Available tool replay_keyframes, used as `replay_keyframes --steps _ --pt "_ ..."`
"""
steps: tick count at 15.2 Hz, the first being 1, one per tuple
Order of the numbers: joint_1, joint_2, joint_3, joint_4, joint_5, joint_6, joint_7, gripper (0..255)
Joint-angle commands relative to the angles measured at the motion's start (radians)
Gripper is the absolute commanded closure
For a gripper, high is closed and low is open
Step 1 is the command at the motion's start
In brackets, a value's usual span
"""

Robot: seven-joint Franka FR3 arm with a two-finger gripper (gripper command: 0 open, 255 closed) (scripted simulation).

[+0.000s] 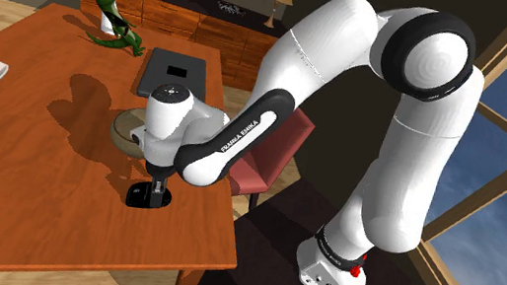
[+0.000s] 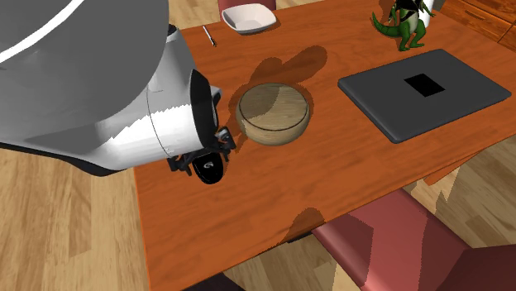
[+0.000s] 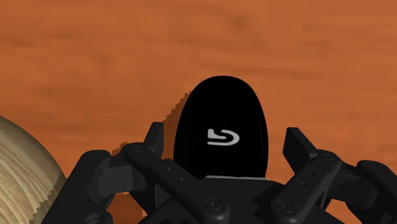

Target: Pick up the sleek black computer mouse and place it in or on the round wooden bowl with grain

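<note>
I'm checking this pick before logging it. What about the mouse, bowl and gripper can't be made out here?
- Wrist view: the gripper hides one end of the mouse; the picture's edge cuts off most of the bowl.
- Shoulder view: the gripper covers part of the mouse, and the arm covers part of the bowl.
- Second exterior view: the arm hides most of the gripper.

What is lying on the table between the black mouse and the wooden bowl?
Nothing. In the second exterior view, the stretch of table between the mouse and the bowl is bare.
</note>
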Motion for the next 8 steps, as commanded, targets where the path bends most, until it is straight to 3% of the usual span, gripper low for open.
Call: replay_keyframes --steps 1,6,7,8 --pt "0.001 0.004 -0.002 0.000 -0.003 0.004 0.001 0" --pt "0.001 0.004 -0.002 0.000 -0.003 0.004 0.001 0" --pt "0.001 0.004 -0.002 0.000 -0.003 0.004 0.001 255" --pt "0.001 0.004 -0.002 0.000 -0.003 0.004 0.001 255"
